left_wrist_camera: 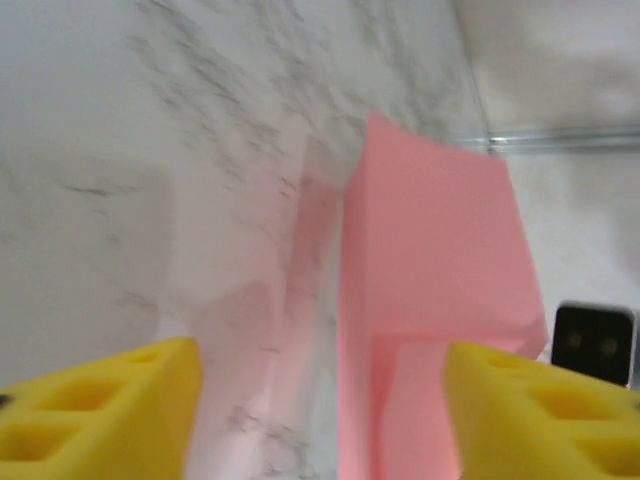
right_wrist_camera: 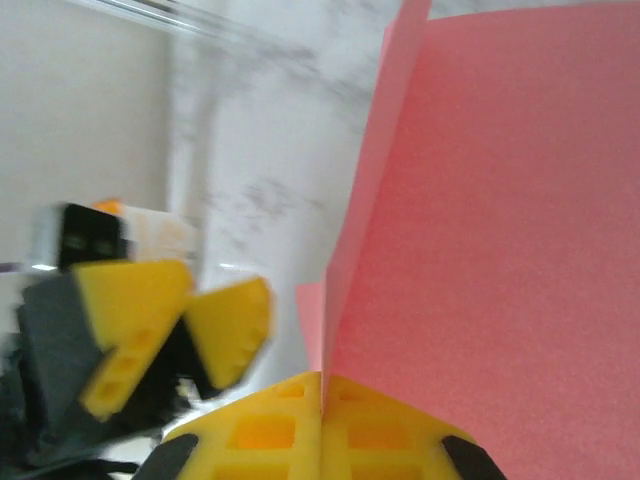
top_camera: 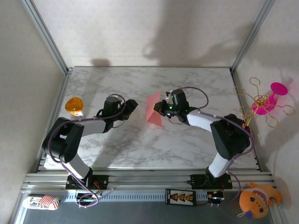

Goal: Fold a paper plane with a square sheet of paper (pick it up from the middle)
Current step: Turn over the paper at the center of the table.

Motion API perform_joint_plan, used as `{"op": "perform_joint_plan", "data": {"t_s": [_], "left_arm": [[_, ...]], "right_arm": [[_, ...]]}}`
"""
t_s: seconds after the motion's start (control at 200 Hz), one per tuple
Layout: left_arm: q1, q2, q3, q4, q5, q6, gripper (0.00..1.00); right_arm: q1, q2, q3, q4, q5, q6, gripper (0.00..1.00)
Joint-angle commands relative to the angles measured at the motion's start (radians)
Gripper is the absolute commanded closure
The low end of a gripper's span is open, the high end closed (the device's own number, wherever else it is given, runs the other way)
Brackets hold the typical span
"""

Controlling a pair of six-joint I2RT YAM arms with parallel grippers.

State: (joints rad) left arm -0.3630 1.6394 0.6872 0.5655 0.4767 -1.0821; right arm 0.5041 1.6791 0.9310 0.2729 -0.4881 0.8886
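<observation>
Middle of the top view, paper: the square sheet of paper (top_camera: pixel 153 110), creased, stands upright over the bench (top_camera: pixel 140 149).
Right tool (right_wrist_camera: pixel 322 395): pinched shut on the sheet's middle.
Left tool (left_wrist_camera: pixel 320 400): fingers spread wide, empty, just left of the sheet.
Progress: early creases only, I'd judge; nose and wings remain to be folded.
</observation>
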Motion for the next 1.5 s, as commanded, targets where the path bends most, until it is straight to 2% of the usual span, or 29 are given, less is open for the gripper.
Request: {"op": "perform_joint_plan", "data": {"t_s": [0.0, 0.11, 0.2, 0.31, 0.471, 0.661, 0.871, 1.107, 1.227, 1.307, 1.417, 1.497], "left_arm": [[-0.011, -0.043, -0.063, 0.298, 0.137, -0.097, 0.22], [-0.033, -0.046, -0.104, 0.498, 0.181, -0.16, 0.1], [-0.058, -0.047, -0.102, 0.565, 0.197, -0.168, 0.04], [-0.087, -0.042, -0.073, 0.544, 0.198, -0.137, 0.01], [-0.115, -0.025, -0.012, 0.427, 0.2, -0.085, 0.03], [-0.125, -0.029, 0.008, 0.428, 0.211, -0.077, 0.14], [-0.125, -0.039, 0.012, 0.396, 0.196, -0.054, 0.35], [-0.12, -0.039, 0.008, 0.372, 0.171, -0.043, 0.54], [-0.118, -0.042, 0.0, 0.385, 0.168, -0.038, 0.67], [-0.114, -0.05, -0.009, 0.39, 0.157, -0.034, 0.75], [-0.103, -0.063, -0.018, 0.359, 0.136, -0.013, 0.84], [-0.096, -0.08, -0.006, 0.264, 0.117, 0.032, 0.9]], "right_arm": [[-0.029, -0.038, 0.017, 0.092, -0.103, -0.017, 0.97], [-0.039, -0.052, 0.024, 0.138, -0.154, 0.001, 0.97], [-0.044, -0.053, 0.03, 0.151, -0.182, 0.013, 0.96], [-0.047, -0.056, 0.026, 0.18, -0.212, 0.035, 0.96], [-0.049, -0.061, 0.014, 0.228, -0.249, 0.072, 0.96], [-0.055, -0.055, 0.007, 0.254, -0.269, 0.091, 0.96], [-0.062, -0.052, -0.001, 0.273, -0.279, 0.107, 0.95], [-0.068, -0.06, -0.01, 0.262, -0.279, 0.099, 0.93], [-0.071, -0.061, -0.011, 0.252, -0.277, 0.096, 0.87], [-0.077, -0.067, -0.008, 0.218, -0.261, 0.085, 0.79], [-0.092, -0.113, -0.011, 0.098, -0.137, 0.01, 0.67], [-0.102, -0.159, -0.003, -0.019, 0.001, -0.066, 0.59]]}}
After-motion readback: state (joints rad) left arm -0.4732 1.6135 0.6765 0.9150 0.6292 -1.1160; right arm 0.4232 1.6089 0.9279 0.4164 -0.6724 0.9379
